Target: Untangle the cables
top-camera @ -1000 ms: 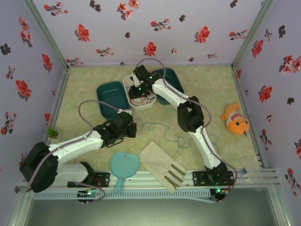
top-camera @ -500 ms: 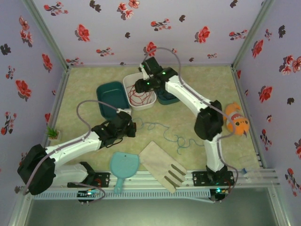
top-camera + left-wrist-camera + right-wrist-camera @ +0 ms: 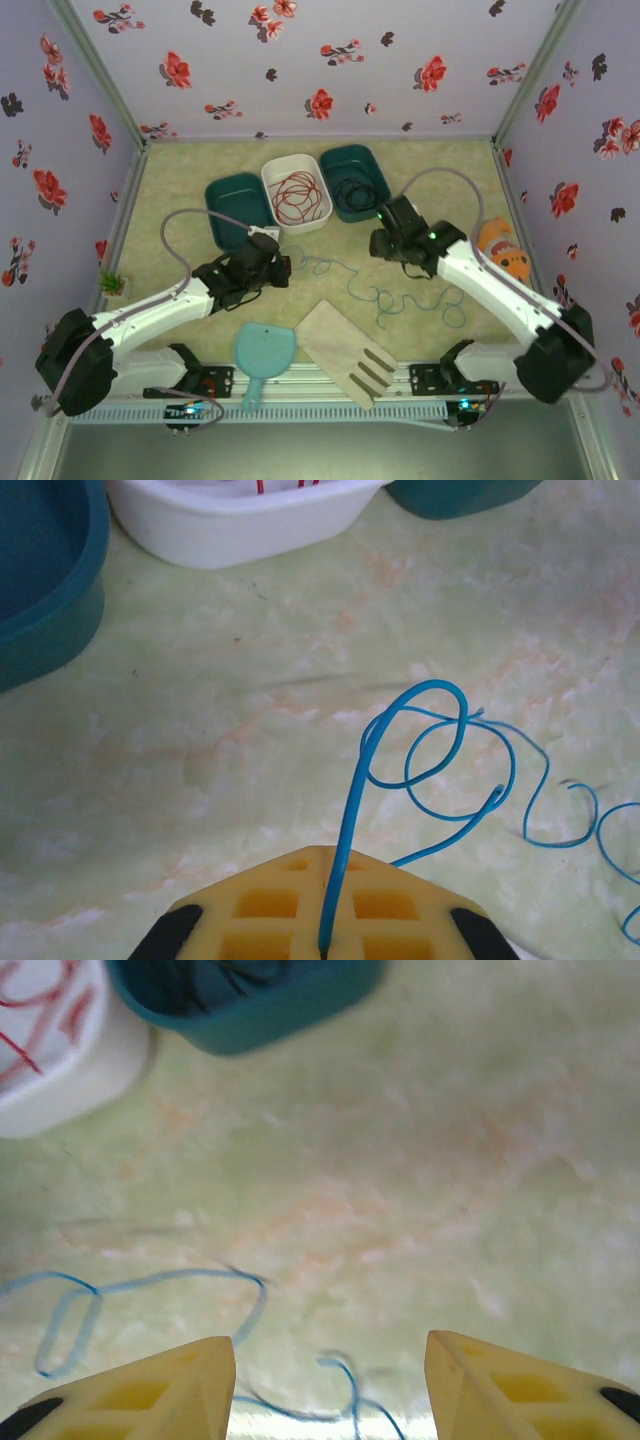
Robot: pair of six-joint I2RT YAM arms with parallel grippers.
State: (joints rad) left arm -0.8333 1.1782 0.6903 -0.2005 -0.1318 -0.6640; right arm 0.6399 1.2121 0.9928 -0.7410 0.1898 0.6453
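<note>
1. Where the table's near edge runs, a teal dustpan (image 3: 265, 352) lies just beside a slotted wooden board (image 3: 345, 352).
2. Left of centre, the left gripper (image 3: 275, 270) (image 3: 322, 925) is clenched on the teal-blue cable (image 3: 390, 300) (image 3: 352, 810). The strand runs out from between its yellow pads and curls into a loop over the table.
3. From there the teal-blue cable wanders rightward across mid-table in loose squiggles, lying apart from the other two wires.
4. Right of centre, the right gripper (image 3: 378, 243) (image 3: 330, 1380) hangs with its fingers spread and nothing between them. Part of the teal-blue cable (image 3: 150, 1280) lies below it.
5. By the right edge lies an orange plush fish (image 3: 500, 255), and at the left edge a small green plant (image 3: 112, 283).
6. Toward the far edge three tubs stand side by side.
   - The left teal tub (image 3: 225, 215) is nearest.
   - The white tub (image 3: 300, 227) (image 3: 240, 530) (image 3: 60, 1080) holds the coiled red cable (image 3: 300, 195).
   - The right teal tub (image 3: 352, 151) (image 3: 250, 1010) holds the black cable (image 3: 355, 190).
</note>
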